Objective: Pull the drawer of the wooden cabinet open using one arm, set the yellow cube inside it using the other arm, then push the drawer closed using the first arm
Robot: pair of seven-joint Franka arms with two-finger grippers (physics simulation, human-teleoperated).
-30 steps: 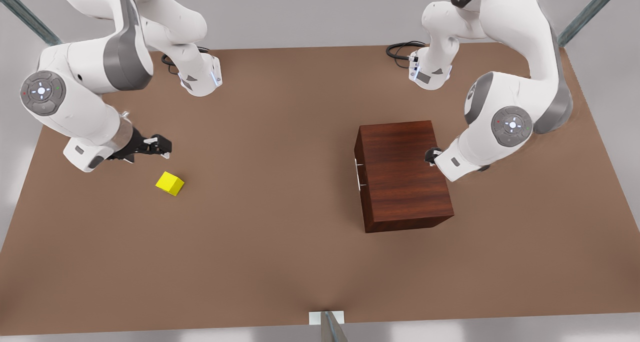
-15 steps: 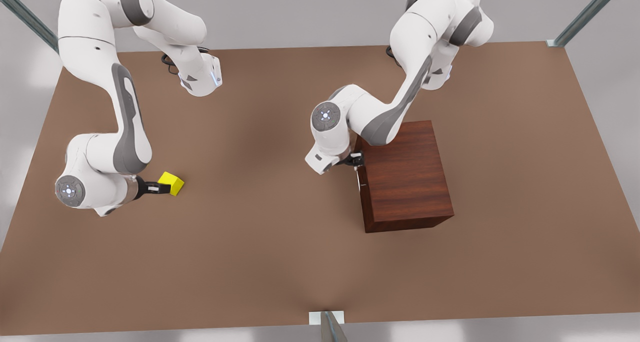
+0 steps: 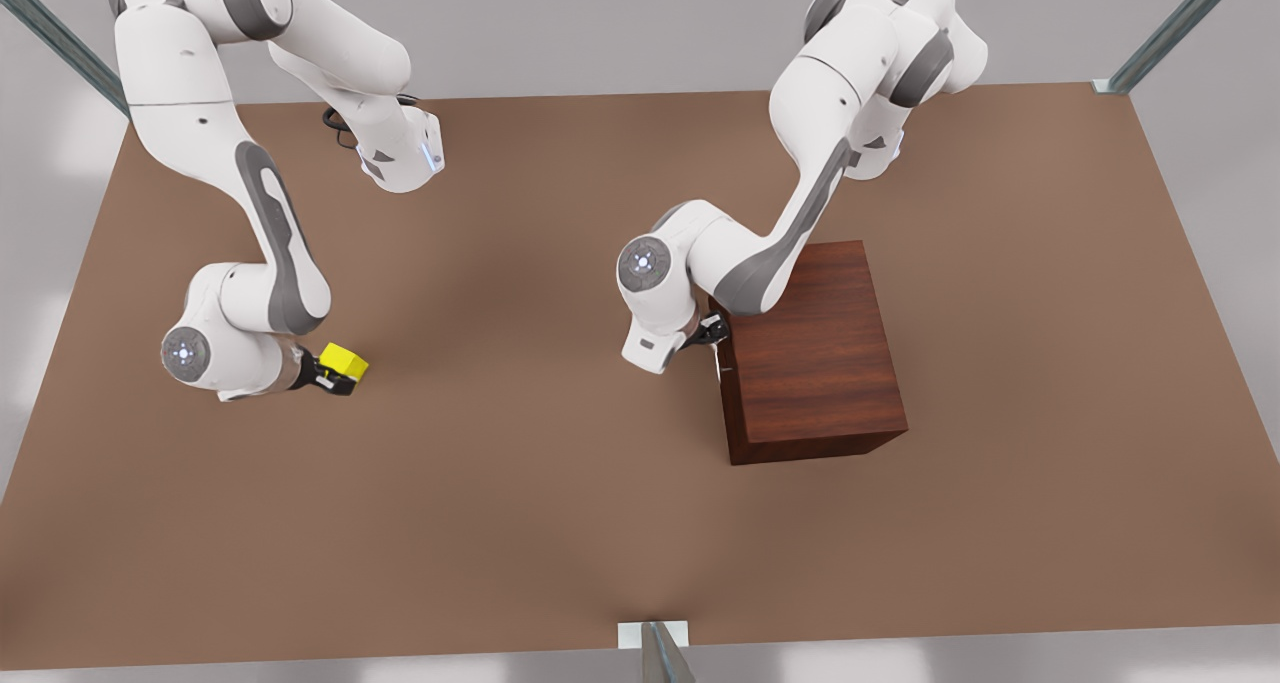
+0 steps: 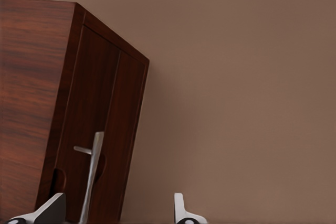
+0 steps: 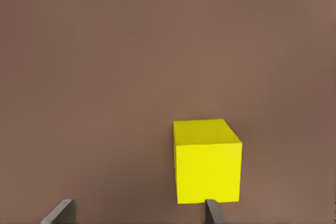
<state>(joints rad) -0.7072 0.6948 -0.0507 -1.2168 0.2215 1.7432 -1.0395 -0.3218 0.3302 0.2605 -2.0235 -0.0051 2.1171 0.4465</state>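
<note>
Two grippers sit at their targets. Left gripper [image 3: 712, 333], jaws spread wide, straddles the silver bar handle [image 4: 92, 174] of the shut drawer [image 4: 86, 129], bar lengthwise between the fingers. Right gripper [image 3: 328, 375], also open, reaches the yellow cube [image 3: 345, 362] on the table [image 3: 560, 523], cube off-centre beside one finger [image 5: 212, 211].

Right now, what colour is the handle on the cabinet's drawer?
Silver: the handle is a thin metallic bar against the dark reddish-brown drawer front, clearest in the left wrist view.
</note>
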